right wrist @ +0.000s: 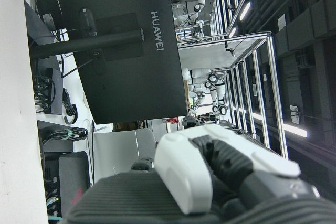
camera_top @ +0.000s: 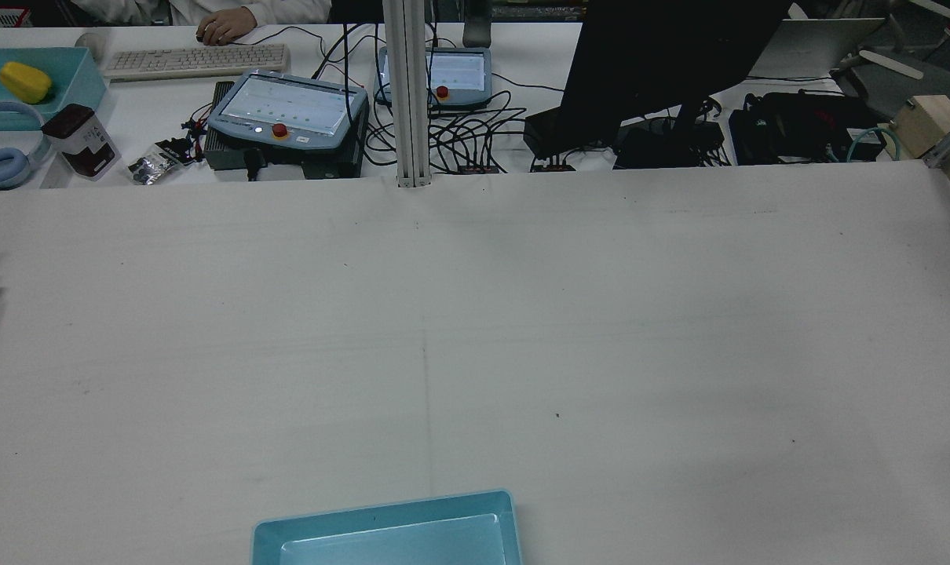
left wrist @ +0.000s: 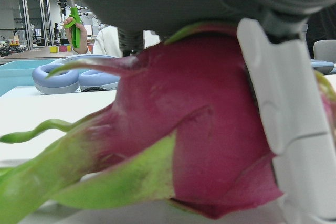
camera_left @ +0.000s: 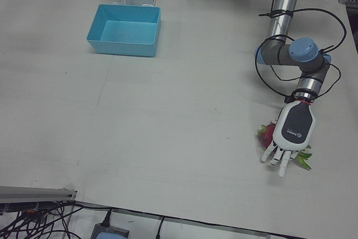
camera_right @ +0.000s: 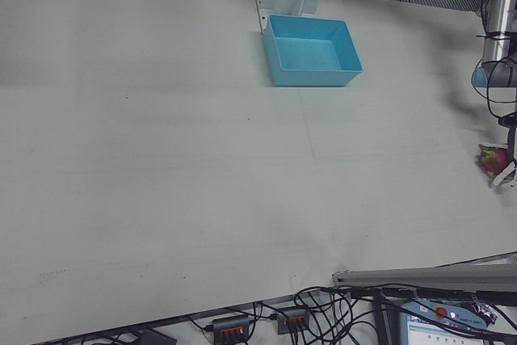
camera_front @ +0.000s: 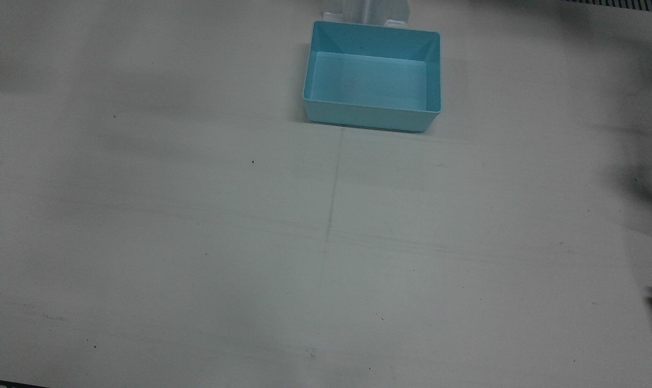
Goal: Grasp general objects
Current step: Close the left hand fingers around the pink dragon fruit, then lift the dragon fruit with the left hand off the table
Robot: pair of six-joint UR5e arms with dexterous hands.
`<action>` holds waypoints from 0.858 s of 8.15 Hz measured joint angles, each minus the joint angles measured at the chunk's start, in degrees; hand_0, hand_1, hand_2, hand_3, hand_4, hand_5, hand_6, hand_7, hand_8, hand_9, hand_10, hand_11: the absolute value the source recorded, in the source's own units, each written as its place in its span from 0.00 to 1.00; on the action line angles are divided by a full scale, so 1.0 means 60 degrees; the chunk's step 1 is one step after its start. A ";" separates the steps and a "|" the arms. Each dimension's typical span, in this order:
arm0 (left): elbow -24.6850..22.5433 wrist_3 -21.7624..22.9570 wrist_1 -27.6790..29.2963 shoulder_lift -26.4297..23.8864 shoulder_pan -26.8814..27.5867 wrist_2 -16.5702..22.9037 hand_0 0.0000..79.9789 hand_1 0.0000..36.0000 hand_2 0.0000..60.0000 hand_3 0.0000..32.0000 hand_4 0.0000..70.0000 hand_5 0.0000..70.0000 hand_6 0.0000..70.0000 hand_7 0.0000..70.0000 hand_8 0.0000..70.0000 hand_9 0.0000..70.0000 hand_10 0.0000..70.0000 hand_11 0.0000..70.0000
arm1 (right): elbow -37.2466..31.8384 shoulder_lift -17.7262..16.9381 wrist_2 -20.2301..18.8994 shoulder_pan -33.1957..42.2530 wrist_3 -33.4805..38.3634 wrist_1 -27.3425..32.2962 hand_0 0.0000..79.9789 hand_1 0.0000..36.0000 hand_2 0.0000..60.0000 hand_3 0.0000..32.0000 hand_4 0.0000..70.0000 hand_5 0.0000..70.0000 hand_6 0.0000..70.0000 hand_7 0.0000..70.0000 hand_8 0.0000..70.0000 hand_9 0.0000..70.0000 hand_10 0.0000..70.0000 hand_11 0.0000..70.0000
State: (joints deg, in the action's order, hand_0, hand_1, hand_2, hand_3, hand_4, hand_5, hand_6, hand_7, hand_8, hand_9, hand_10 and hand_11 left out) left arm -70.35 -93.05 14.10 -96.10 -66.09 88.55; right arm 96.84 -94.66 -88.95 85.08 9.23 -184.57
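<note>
Dragon fruit (camera_left: 268, 133) is covered by left hand (camera_left: 292, 132), fingers (camera_left: 278, 155) draped, grip unconfirmed; rolling off table edge is risked.

Bin (camera_left: 123, 37) on surface (camera_left: 168, 116), by robot-side edge. Dragon fruit (camera_left: 269, 133) near operator-side corner, under left hand (camera_left: 292, 137); fingers (camera_left: 278, 155) seemingly touching it.

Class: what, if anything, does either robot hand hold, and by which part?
The left hand is draped over the dragon fruit's body; a firm hold cannot be told. The right hand holds nothing.
</note>
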 measured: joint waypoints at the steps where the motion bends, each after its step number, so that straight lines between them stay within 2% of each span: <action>1: 0.0005 -0.0003 0.0015 0.0004 0.0001 -0.0040 0.61 0.11 0.17 0.00 1.00 0.00 0.63 0.78 0.77 0.86 1.00 1.00 | 0.0001 0.0001 0.0000 0.0000 0.0000 0.0000 0.00 0.00 0.00 0.00 0.00 0.00 0.00 0.00 0.00 0.00 0.00 0.00; 3: -0.0026 0.0001 0.0028 0.0024 -0.0016 -0.0141 0.58 0.18 0.52 0.00 0.98 0.02 0.62 0.77 0.84 0.90 1.00 1.00 | 0.0003 0.0000 -0.0004 0.0000 0.0000 0.0000 0.00 0.00 0.00 0.00 0.00 0.00 0.00 0.00 0.00 0.00 0.00 0.00; 4: -0.0083 0.0034 0.0026 0.0029 -0.0035 -0.0158 0.58 0.17 0.53 0.00 0.94 0.02 0.60 0.75 0.83 0.90 1.00 1.00 | 0.0003 0.0000 -0.0010 0.0004 0.0000 0.0000 0.00 0.00 0.00 0.00 0.00 0.00 0.00 0.00 0.00 0.00 0.00 0.00; 7: -0.0931 0.0113 -0.0319 0.0100 -0.0332 -0.0124 0.57 0.13 0.39 0.00 0.80 0.00 0.49 0.63 0.75 0.79 1.00 1.00 | 0.0003 0.0000 -0.0014 0.0013 0.0000 -0.0006 0.00 0.00 0.00 0.00 0.00 0.00 0.00 0.00 0.00 0.00 0.00 0.00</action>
State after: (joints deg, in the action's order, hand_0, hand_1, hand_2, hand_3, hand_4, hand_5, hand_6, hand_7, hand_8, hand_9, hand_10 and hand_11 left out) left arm -75.93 -92.37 12.18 -95.50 -68.09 87.81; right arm 96.85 -94.66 -89.03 85.16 9.23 -184.60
